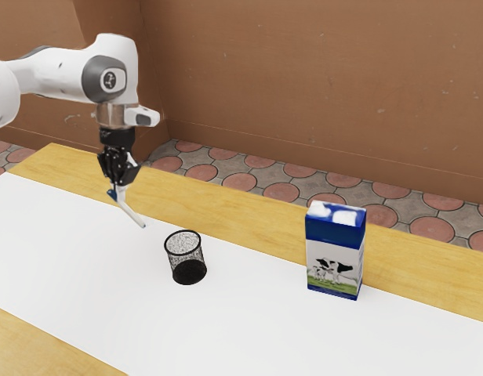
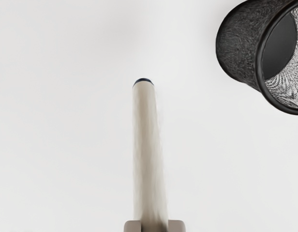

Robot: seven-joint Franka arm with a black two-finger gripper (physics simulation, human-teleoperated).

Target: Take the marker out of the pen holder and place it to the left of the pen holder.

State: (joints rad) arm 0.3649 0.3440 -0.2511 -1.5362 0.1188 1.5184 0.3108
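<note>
My gripper (image 1: pixel 121 182) has its fingers narrowed onto the marker (image 1: pixel 132 214), one against each side. The marker hangs slanted, out of the holder (image 1: pixel 187 255) and seemingly above the table (image 1: pixel 69 235), towards its end at the exterior view's left. It should handle as light and stiff, smooth enough to swivel if its free end gets knocked. The grip sits towards one end, leaving a long length sticking out; a hold nearer the middle would steady it, but this should do for a low, gentle release, with the barrel laid flat so that it doesn't roll.

The mesh holder stands upright just inside the white top's far edge. It is the nearest obstacle: probably light and easily tipped, so the free end should swing away from its rim. Farther along that edge, the carton (image 1: pixel 334 262) stands upright, well apart from the marker. Beyond lie floor tiles (image 1: pixel 277 193) and the wall (image 1: pixel 304 86).
</note>
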